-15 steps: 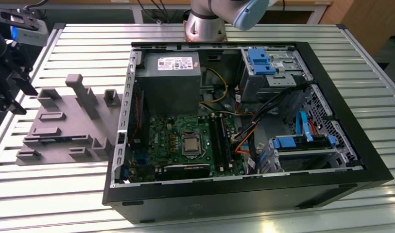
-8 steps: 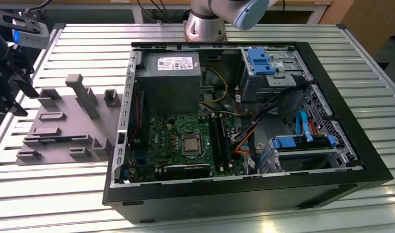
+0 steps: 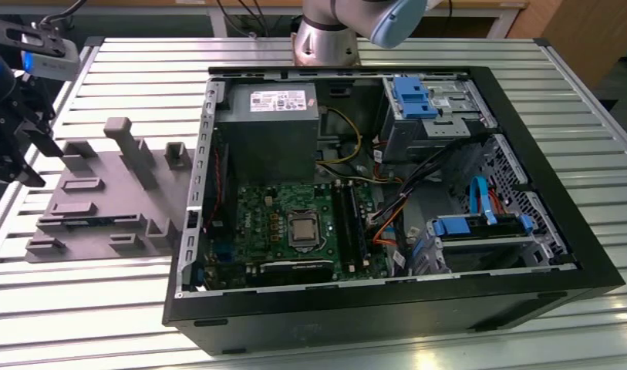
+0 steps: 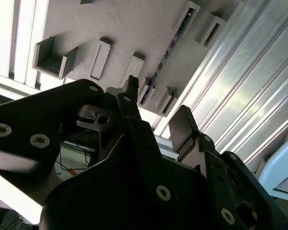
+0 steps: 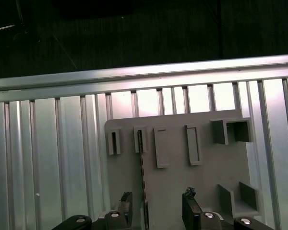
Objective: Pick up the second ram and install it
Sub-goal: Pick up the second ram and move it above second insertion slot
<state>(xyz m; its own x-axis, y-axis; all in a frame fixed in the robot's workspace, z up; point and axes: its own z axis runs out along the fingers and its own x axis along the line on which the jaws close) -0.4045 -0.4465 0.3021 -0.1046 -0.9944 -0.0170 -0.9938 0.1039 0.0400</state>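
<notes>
The second ram (image 5: 142, 167) stands on edge in a slot of the grey fixture plate (image 5: 175, 187), seen as a thin dark strip; it also shows as the ram (image 4: 169, 45) in the second wrist view. My gripper (image 5: 157, 201) is open and hangs above the plate, clear of the stick. In the first wrist view the stick runs between the two black fingertips (image 5: 126, 200), nearer one of them. In the exterior view my gripper (image 3: 20, 163) is at the far left, beside the fixture plate (image 3: 97, 196).
The open computer case (image 3: 591, 270) fills the exterior view's middle and right, with the green motherboard (image 3: 261, 223), black slot rails (image 3: 349, 220), power supply (image 3: 267, 131) and blue drive clips (image 3: 411, 96). Upright grey blocks (image 3: 128, 150) rise from the plate. The slatted table's edge (image 5: 134, 76) is close by.
</notes>
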